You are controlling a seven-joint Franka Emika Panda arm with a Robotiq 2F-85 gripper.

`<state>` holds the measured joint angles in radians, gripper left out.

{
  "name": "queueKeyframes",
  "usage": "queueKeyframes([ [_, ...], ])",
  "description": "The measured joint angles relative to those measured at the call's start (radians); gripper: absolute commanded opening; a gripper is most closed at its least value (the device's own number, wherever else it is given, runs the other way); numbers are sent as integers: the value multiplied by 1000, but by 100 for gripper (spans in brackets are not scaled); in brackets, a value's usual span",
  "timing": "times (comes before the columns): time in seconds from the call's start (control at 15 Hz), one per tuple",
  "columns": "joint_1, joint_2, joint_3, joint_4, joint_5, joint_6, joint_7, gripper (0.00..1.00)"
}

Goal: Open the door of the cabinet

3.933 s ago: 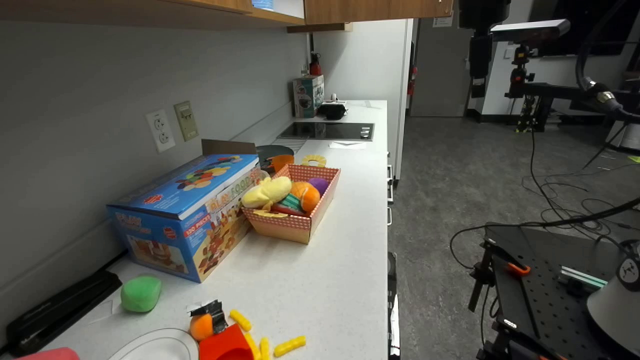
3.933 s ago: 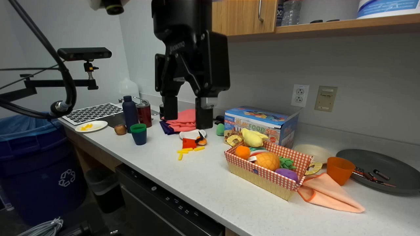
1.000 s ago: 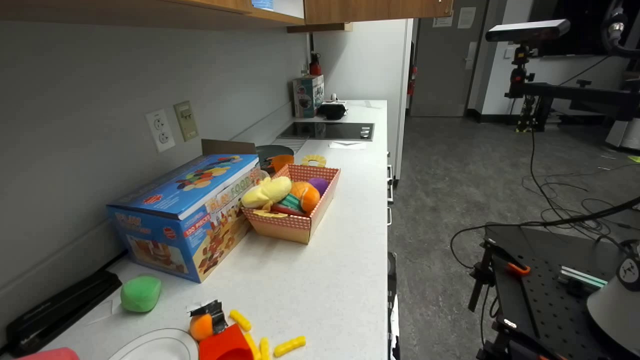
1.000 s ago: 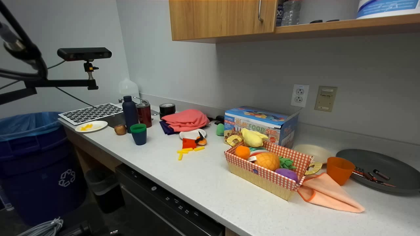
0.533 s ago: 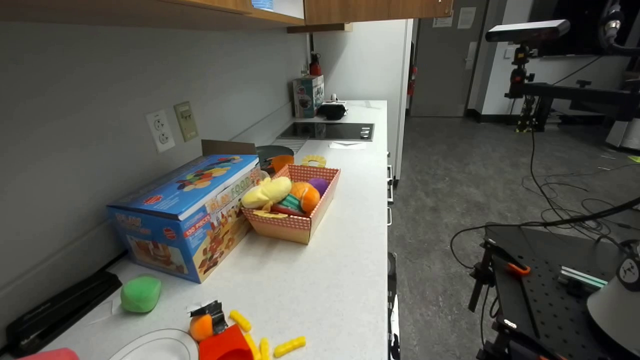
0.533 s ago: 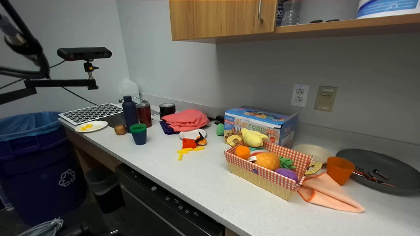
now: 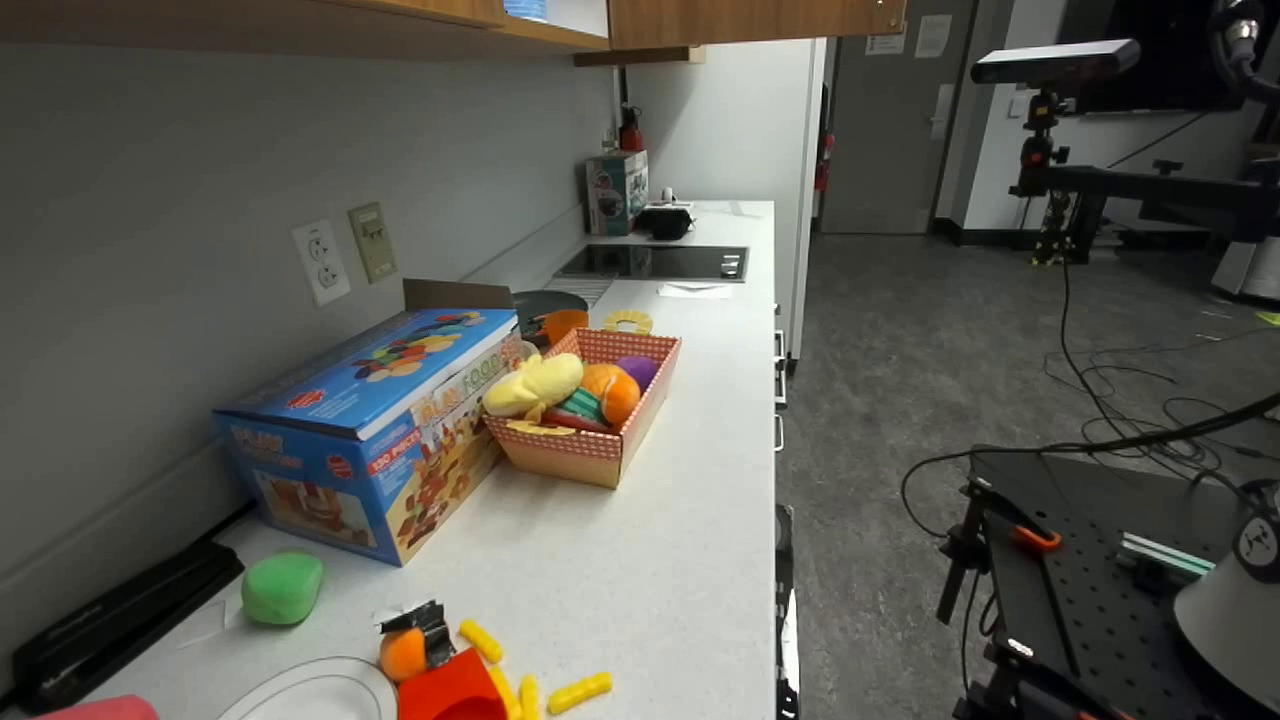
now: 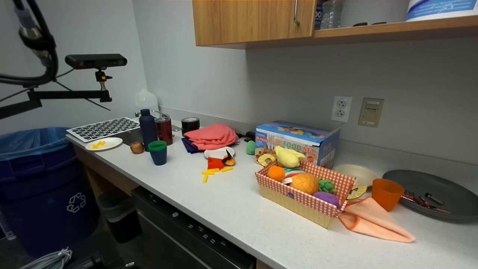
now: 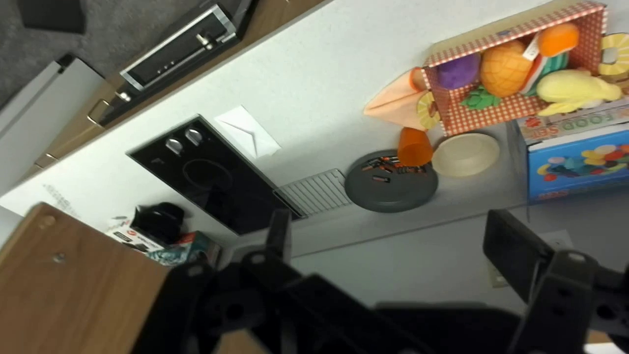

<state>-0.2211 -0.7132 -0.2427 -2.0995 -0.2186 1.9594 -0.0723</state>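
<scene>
Along the bottom of my wrist view, the gripper [image 9: 391, 233] is standing wide, its two fingers [image 9: 507, 248] well apart, with the pale wall [image 9: 408, 265] showing in the gap. At the lower left there, I am seeing the wooden cabinet door [image 9: 83, 295]; the dark linkage [image 9: 236, 300] is overlapping it in blur, and I cannot tell whether the two are touching. In an exterior view that door is jutting out from the wall cabinet [image 7: 300, 28], and in an exterior view a neighbouring door [image 8: 246, 20] with a metal bar handle [image 8: 295, 13] is lying flat along the front. Below, on the white countertop [image 8: 224, 198], a red-checked basket [image 8: 295, 209] is holding toy fruit [image 8: 304, 183] just beside a play-food box [image 8: 287, 147]. Farther along the counter, a black glass cooktop [image 7: 650, 262] is showing.
</scene>
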Motion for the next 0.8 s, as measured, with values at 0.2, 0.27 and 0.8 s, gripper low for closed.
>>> queueKeyframes([
  [0.2, 67, -17, 35, 0, 52, 38, -31, 100],
  [0.27, 92, -18, 41, 2, 69, 55, -47, 100],
  [0.8, 178, 21, 29, 27, 122, 81, -133, 100],
])
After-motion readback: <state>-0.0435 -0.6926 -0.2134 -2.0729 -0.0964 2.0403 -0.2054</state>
